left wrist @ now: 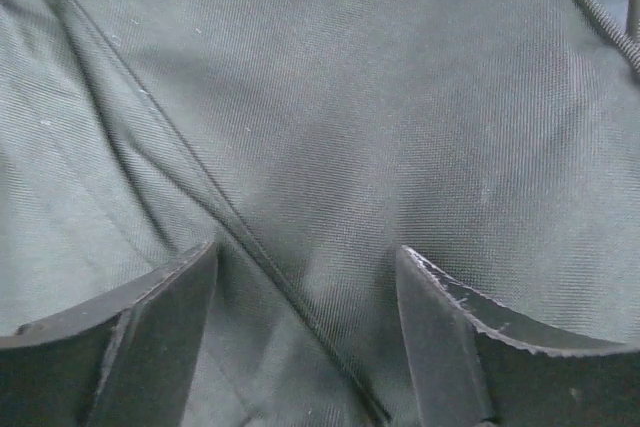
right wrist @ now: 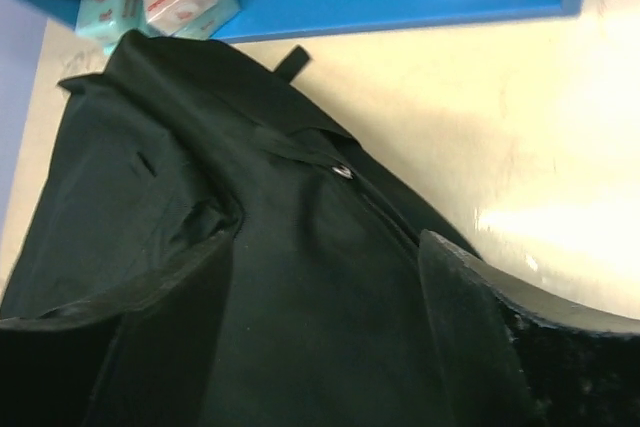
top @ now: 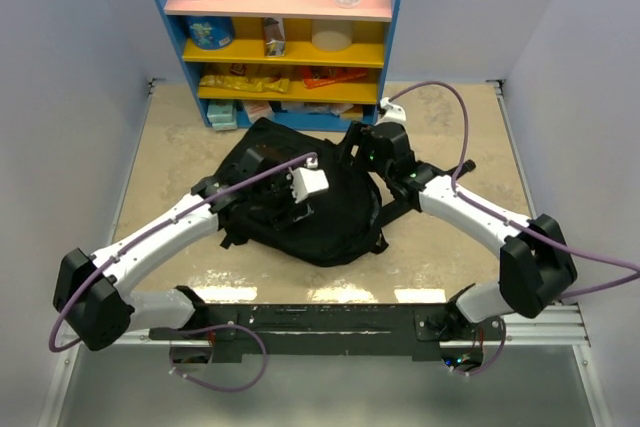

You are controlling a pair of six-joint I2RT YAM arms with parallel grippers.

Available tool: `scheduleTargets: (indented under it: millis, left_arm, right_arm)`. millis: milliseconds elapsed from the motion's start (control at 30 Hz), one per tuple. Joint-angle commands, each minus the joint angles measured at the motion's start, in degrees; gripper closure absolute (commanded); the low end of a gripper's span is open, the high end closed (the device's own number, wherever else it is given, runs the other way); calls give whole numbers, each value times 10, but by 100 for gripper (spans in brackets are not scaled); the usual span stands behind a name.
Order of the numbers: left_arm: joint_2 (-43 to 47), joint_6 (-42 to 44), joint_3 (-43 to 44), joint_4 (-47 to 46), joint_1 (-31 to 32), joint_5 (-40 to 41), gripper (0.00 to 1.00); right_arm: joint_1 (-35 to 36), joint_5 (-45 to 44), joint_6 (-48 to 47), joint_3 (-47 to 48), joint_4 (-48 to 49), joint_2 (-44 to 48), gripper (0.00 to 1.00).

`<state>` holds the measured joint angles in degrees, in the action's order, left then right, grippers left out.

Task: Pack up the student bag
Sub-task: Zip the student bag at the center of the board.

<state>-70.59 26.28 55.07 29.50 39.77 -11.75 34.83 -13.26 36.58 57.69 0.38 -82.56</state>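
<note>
Though perhaps untouched, bag (left wrist: 380, 97) beneath left gripper (left wrist: 305, 272).

The bag (top: 335, 222) filled the middle of the table (top: 170, 162), its far side near the shelf (top: 398, 37) at the far edge. Bare table lay open toward the left, right and near edges. The left arm (top: 170, 232) and right arm (top: 470, 209) hung over the bag

The right tool (right wrist: 328, 247), jaws apart, hangs over the black student bag (right wrist: 150, 147) lying on the beige tabletop (right wrist: 480, 117) beside a blue shelf (right wrist: 400, 2).
</note>
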Motion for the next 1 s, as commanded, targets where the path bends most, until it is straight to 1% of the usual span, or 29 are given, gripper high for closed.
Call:
scheduleTargets:
  millis: [0,67,100,133,200,300,367,467,500,533,600,633,767,967]
  left_arm:
    - [-28,-32,156,61,-2,-12,19]
    - [-60,-37,215,92,-3,-19,15]
    - [-71,-39,267,103,-4,-23,13]
    - [-93,-40,291,114,-6,-27,13]
    - [-116,-55,351,146,-14,-50,12]
    - [-141,-85,384,152,-56,-102,12]
    - [-147,-92,385,130,-91,-121,14]
    - [-149,-94,357,101,-130,-143,15]
    - [-155,-99,355,101,-140,-152,17]
    - [-171,-106,356,102,-160,-162,18]
    - [-183,-122,352,108,-180,-194,21]
    - [-182,-126,347,104,-194,-200,21]
    - [-166,-127,312,79,-216,-215,22]
    - [-159,-130,298,73,-221,-227,23]
  right_arm:
    - [-2,38,-118,44,65,-8,21]
    - [-2,19,-141,61,53,-24,19]
    - [-2,10,-162,66,49,-29,19]
    - [-1,9,-168,77,45,-35,19]
    - [-1,28,-196,85,45,-50,20]
    - [-1,39,-217,97,29,-70,20]
    - [-1,39,-211,100,20,-76,21]
    - [-1,44,-203,93,36,-80,22]
    - [-1,44,-211,92,47,-83,22]
    - [0,40,-215,96,48,-87,22]
    - [-1,41,-238,106,41,-96,23]
    - [-1,54,-246,114,38,-105,23]
    - [4,81,-270,107,49,-110,23]
    - [6,54,-279,111,56,-133,25]
